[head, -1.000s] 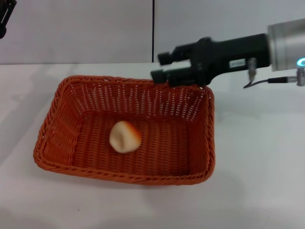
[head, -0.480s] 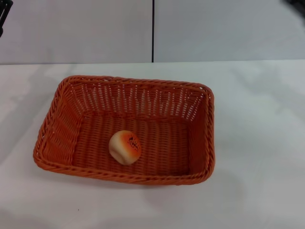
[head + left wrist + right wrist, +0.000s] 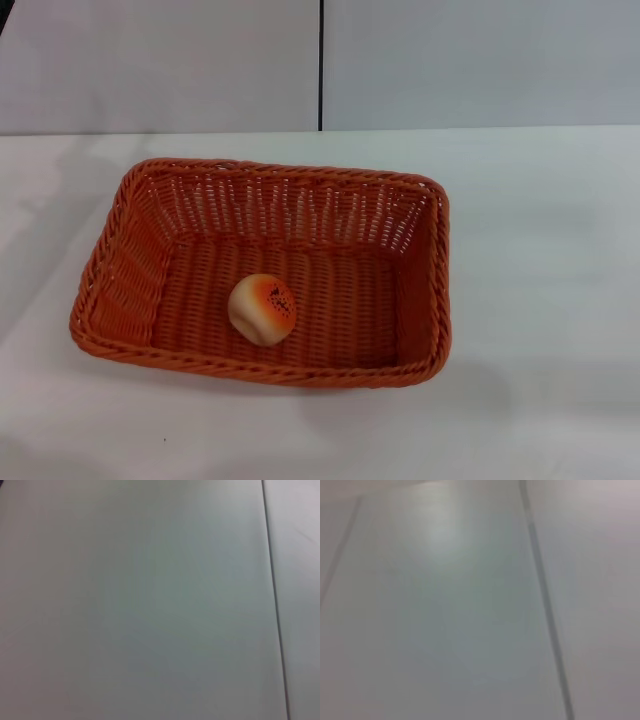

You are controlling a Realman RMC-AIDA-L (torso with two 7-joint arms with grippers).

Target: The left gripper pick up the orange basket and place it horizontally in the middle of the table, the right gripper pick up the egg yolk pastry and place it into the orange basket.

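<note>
— Where's the egg yolk pastry (image 3: pixel 262 309)?

— Lying on the floor of the orange basket (image 3: pixel 130 262), which sits lengthwise mid-table (image 3: pixel 540 300).

— So both steps look finished?

— I'd say so. Neither the left gripper nor the right gripper is in sight, so I can't tell their fingers; the wrist views show only pale wall.
</note>
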